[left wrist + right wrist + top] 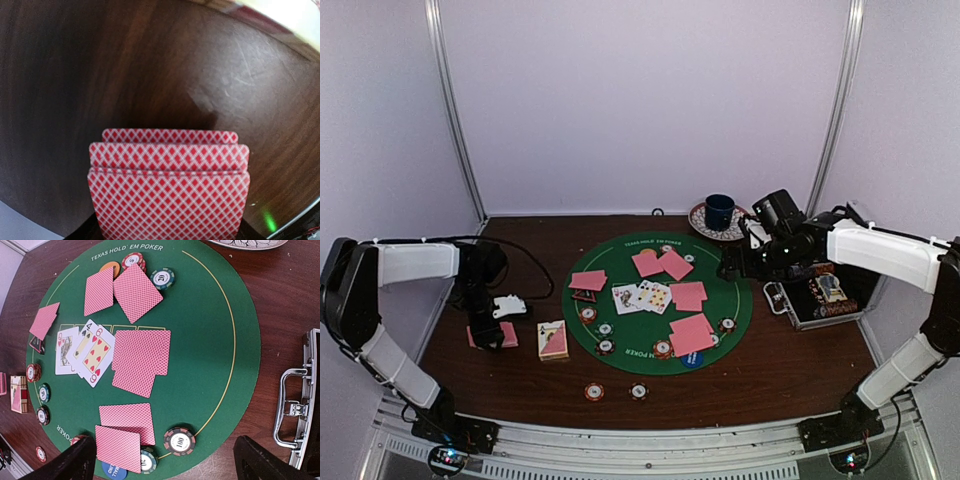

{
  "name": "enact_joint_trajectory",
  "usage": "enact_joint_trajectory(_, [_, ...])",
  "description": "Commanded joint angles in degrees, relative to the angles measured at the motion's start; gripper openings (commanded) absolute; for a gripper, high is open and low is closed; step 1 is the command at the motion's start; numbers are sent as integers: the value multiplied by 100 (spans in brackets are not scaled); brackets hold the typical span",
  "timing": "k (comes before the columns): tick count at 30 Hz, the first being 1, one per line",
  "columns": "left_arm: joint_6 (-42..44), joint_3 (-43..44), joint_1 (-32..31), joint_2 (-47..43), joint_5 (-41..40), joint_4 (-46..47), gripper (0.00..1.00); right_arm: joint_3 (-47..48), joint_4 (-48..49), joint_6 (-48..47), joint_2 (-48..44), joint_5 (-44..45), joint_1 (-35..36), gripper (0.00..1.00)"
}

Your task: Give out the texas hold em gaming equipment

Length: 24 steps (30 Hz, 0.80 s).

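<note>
Playing cards (170, 190), pink-backed and fanned three deep, sit pinched in the left tool (487, 338). It is closed on their two long edges, low over the bare wood of the table (500, 385), left of the green mat (200, 340).

The rest of the Texas hold 'em kit is spread across that mat. There are pairs of face-down cards (141, 361) at several seats and a face-up row (85, 351) in the middle. Striped-edge poker chips (179, 441) dot the rim, with an orange button disc (108, 267) at the far side and a blue button disc (115, 472) at the near one. Two stray chips (594, 392) lie off the mat on the wood.

The right tool (165, 452) hangs above the mat's right side, its fingers (70, 462) spread as wide as they go with nothing between them. The silver-edged case (314, 370) lies just to its right, and a blue mug (720, 211) stands beyond the mat.

The cards look light, thin and slick. They should flex rather than break, and will likely slide over one another, so a fan wants a firm pinch across its width. A single card lying flat offers little to grab, and an overlapping corner seems the best purchase. The chips look stiff and heavier, best taken at opposite points of the rim.
</note>
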Motion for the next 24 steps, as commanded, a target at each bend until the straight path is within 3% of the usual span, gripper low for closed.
enact_joint_trajectory(1, [83, -32, -35, 162, 156, 634, 0, -190, 255, 237, -316, 166, -53, 100])
enact_joint_trajectory(17, [-415, 11, -839, 725, 84, 1113, 0, -500, 508, 440, -565, 160, -62, 99])
enact_joint_trajectory(20, [-485, 64, -861, 739, 136, 1130, 15, -536, 547, 440, -585, 154, -62, 99])
enact_joint_trajectory(23, [-525, 87, -869, 689, 227, 1132, 44, -562, 579, 448, -589, 137, -62, 100])
enact_joint_trajectory(24, [-525, 92, -870, 659, 252, 1127, 48, -571, 601, 449, -589, 137, -62, 100])
